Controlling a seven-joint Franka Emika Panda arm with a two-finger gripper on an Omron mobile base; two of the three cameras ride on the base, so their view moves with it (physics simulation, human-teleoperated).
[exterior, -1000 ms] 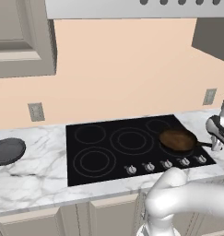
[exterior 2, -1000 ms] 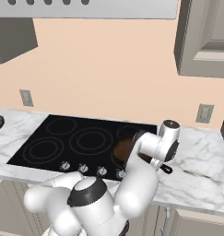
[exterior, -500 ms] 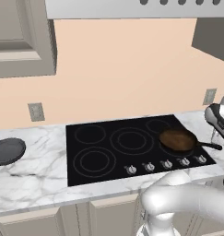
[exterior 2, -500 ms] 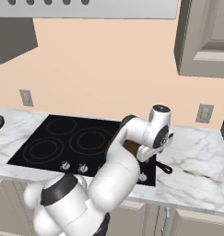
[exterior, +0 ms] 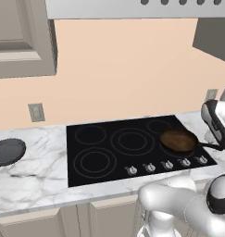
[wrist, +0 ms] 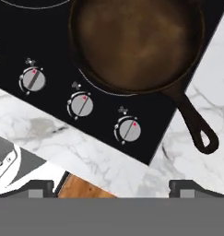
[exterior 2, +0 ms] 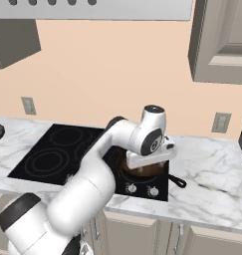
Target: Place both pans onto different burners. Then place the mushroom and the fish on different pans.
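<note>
Brown pan (wrist: pixel 138 44) sits on the right front burner (exterior: pixel 178 144) of the cooktop (exterior: pixel 104 152); its inside is bare, and its handle (wrist: pixel 192 123) reaches out over the marble counter (wrist: pixel 196 110). Dark pan (exterior: pixel 7 152) rests on the counter far left, well apart from the cooktop. Gripper (wrist: pixel 111 186) hangs above the knobs (wrist: pixel 81 105), fingers wide apart, holding nothing. Knob markings plainly visible.
</note>
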